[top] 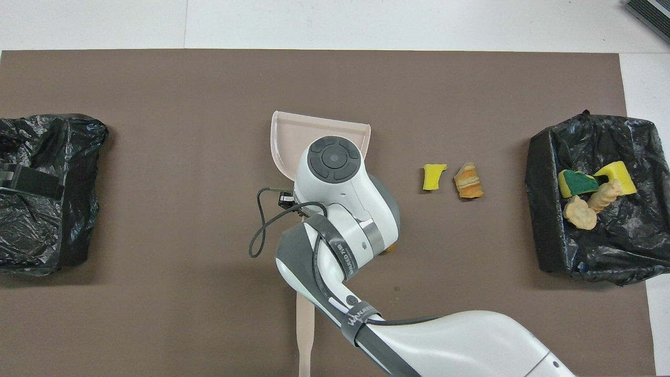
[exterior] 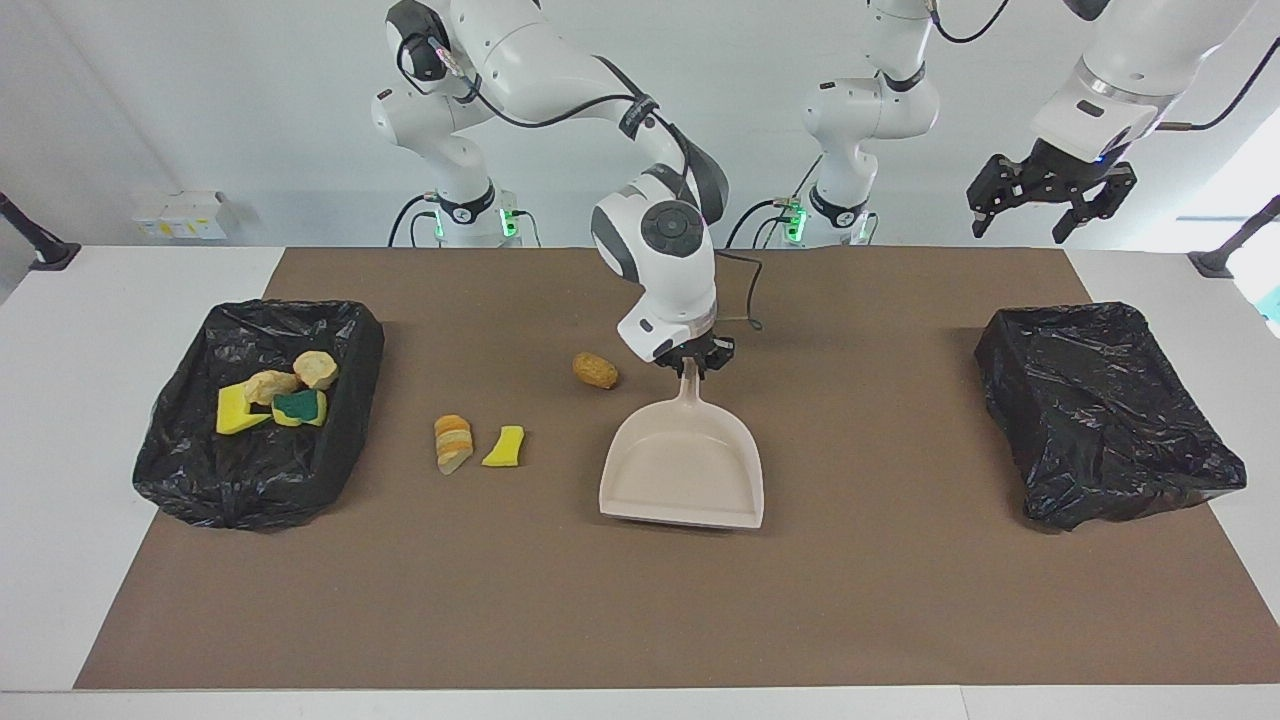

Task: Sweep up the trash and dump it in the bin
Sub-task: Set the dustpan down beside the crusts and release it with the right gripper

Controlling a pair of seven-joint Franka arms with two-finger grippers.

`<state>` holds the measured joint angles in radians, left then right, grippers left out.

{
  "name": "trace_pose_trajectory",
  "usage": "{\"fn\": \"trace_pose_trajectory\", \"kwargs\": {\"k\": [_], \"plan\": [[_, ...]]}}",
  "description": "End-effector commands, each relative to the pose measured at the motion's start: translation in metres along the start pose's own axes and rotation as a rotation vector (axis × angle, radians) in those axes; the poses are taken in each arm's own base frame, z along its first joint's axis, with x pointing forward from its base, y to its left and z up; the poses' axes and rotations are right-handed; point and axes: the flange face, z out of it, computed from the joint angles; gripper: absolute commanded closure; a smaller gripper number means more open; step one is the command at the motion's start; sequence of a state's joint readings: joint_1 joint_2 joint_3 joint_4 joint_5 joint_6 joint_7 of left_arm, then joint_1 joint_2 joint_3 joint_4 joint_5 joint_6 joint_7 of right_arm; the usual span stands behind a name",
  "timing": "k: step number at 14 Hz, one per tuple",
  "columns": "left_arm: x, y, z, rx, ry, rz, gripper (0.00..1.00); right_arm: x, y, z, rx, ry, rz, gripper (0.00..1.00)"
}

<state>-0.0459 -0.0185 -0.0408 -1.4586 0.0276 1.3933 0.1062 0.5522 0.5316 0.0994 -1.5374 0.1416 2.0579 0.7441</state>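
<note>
My right gripper point(exterior: 690, 362) is shut on the handle of the empty beige dustpan point(exterior: 685, 470), held low over the middle of the mat. In the overhead view the arm covers most of the dustpan point(top: 285, 137). Three pieces of trash lie on the mat: an orange-brown chunk point(exterior: 595, 370), a striped bread-like chunk point(exterior: 452, 442) point(top: 468, 180) and a yellow bit point(exterior: 503, 446) point(top: 433, 176). The black-lined bin point(exterior: 200, 480) point(top: 544, 246) at the right arm's end holds several scraps point(exterior: 270, 400). My left gripper point(exterior: 1050, 195) hangs open, high over the other end, waiting.
A second black-lined bin point(exterior: 1110, 410) point(top: 42, 209) stands at the left arm's end of the mat. The beige brush point(top: 305, 335) lies near the robots' edge, partly under the right arm and hidden in the facing view.
</note>
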Motion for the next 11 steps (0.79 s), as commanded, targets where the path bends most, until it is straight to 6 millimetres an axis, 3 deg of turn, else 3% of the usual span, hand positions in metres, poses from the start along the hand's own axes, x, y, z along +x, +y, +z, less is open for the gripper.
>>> {"fn": "trace_pose_trajectory", "kwargs": {"k": [1, 2, 3, 6, 11], "plan": [[-0.001, 0.002, -0.006, 0.006, 0.013, 0.015, 0.00, 0.012, -0.005, 0.001, -0.009, 0.026, -0.012, 1.00], [-0.001, 0.001, -0.005, 0.006, 0.011, 0.012, 0.00, 0.012, -0.005, 0.001, -0.012, 0.029, -0.019, 0.81], [-0.001, 0.001, -0.006, 0.006, 0.013, 0.011, 0.00, 0.009, -0.007, 0.001, -0.021, 0.036, -0.034, 0.03], [-0.001, 0.006, -0.006, 0.006, 0.011, 0.018, 0.00, -0.002, -0.018, -0.011, -0.045, 0.098, -0.159, 0.00], [-0.002, 0.003, -0.005, 0.006, 0.005, 0.002, 0.00, -0.017, -0.009, -0.034, -0.063, 0.081, -0.230, 0.00]]}}
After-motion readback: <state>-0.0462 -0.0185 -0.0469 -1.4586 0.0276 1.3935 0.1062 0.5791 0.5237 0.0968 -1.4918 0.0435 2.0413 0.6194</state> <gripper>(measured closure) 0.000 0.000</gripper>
